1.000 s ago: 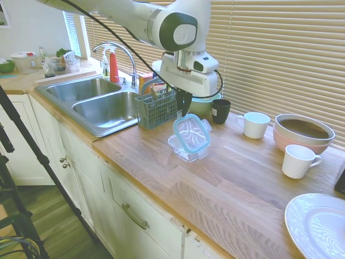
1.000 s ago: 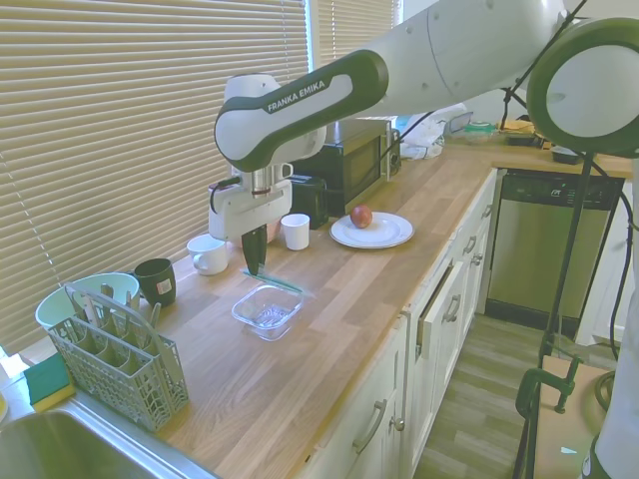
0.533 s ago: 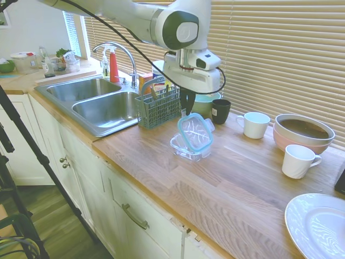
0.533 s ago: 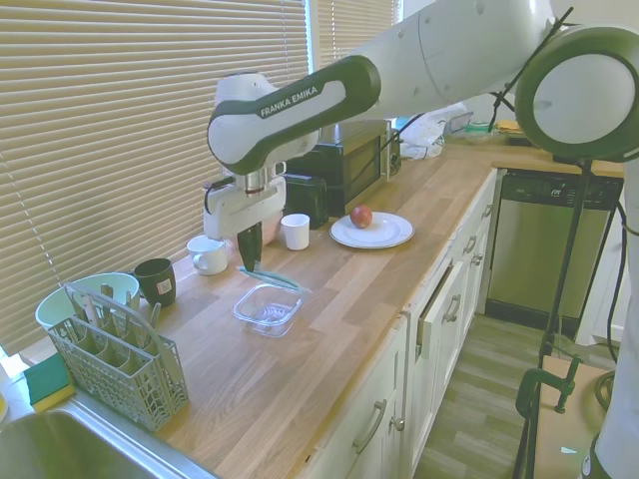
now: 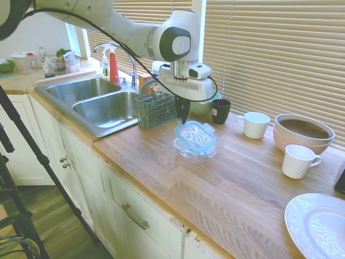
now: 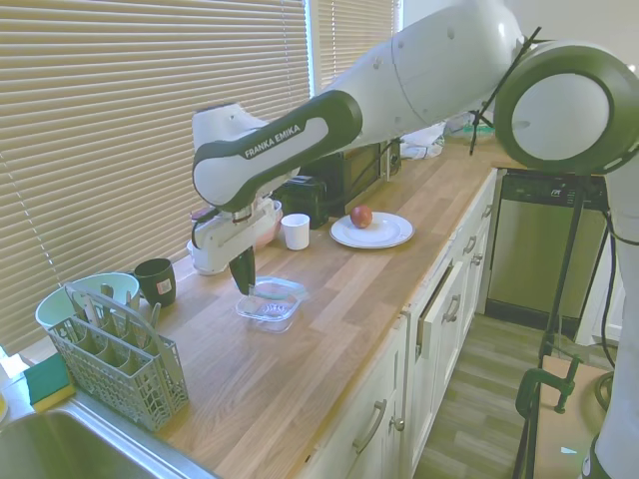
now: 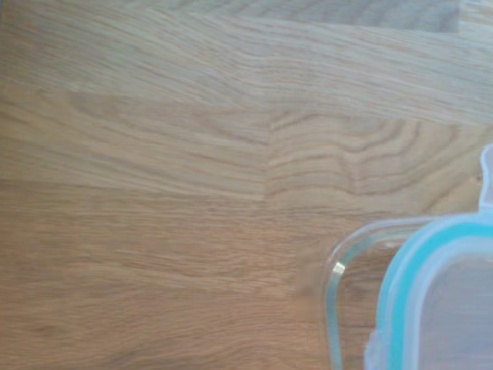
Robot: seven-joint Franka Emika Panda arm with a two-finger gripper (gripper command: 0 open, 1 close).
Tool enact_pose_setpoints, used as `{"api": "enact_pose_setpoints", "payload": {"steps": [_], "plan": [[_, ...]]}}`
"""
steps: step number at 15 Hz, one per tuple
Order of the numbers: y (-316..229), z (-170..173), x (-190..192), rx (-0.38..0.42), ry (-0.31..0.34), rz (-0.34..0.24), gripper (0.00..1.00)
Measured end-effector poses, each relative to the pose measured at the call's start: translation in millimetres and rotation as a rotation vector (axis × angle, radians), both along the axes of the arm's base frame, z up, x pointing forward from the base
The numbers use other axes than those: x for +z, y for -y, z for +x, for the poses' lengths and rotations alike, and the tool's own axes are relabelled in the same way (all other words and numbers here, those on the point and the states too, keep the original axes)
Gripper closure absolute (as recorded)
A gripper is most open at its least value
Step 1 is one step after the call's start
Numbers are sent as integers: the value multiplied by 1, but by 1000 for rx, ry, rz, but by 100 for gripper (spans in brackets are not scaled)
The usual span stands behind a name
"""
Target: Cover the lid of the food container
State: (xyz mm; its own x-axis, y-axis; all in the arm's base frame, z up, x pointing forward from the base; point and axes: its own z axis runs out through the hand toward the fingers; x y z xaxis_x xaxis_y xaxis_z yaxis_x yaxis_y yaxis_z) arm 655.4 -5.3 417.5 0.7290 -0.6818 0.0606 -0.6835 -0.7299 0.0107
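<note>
The gripper (image 5: pixel 182 120) has its two dark fingers squeezed together on the back edge of the lid (image 5: pixel 195 136). They pinch only that one edge, most likely so the rest of the lid is free to come down flat.

The lid lies over the food container (image 5: pixel 195 150) and looks almost level. In the first outside view the pinched edge is at about 10 o'clock on the lid, and the free edge is at about 4 o'clock. The wrist view shows the teal rim (image 7: pixel 408 270) not lined up with the clear corner of the container (image 7: pixel 339 270); the lid sits a little to one side. So the lid looks placed but not yet pushed shut. It may need a small slide before letting go, or one corner could hang over.

Both sit on the wooden counter (image 5: pixel 232 189). Seen from the container in the first outside view, the grey cutlery basket (image 5: pixel 157 108) is near at 10 o'clock, with the sink (image 5: pixel 102 105) beyond it. The black cup (image 5: pixel 220 111) is at 1 o'clock. The white mug (image 5: pixel 254 124) is at 2 o'clock, and the pink bowl (image 5: pixel 303 133) is farther out that way. They are all well apart from the lid, so nothing is in its way.
</note>
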Motion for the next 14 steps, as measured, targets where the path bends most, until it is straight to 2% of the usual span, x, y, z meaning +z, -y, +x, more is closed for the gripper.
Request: {"api": "enact_pose_setpoints", "payload": {"steps": [7, 12, 14], "plan": [[-21, 2, -33, 64, -13, -119, 100], [-32, -3, -43, 91, 20, -201, 100], [-33, -6, -41, 97, 35, -216, 100]]}}
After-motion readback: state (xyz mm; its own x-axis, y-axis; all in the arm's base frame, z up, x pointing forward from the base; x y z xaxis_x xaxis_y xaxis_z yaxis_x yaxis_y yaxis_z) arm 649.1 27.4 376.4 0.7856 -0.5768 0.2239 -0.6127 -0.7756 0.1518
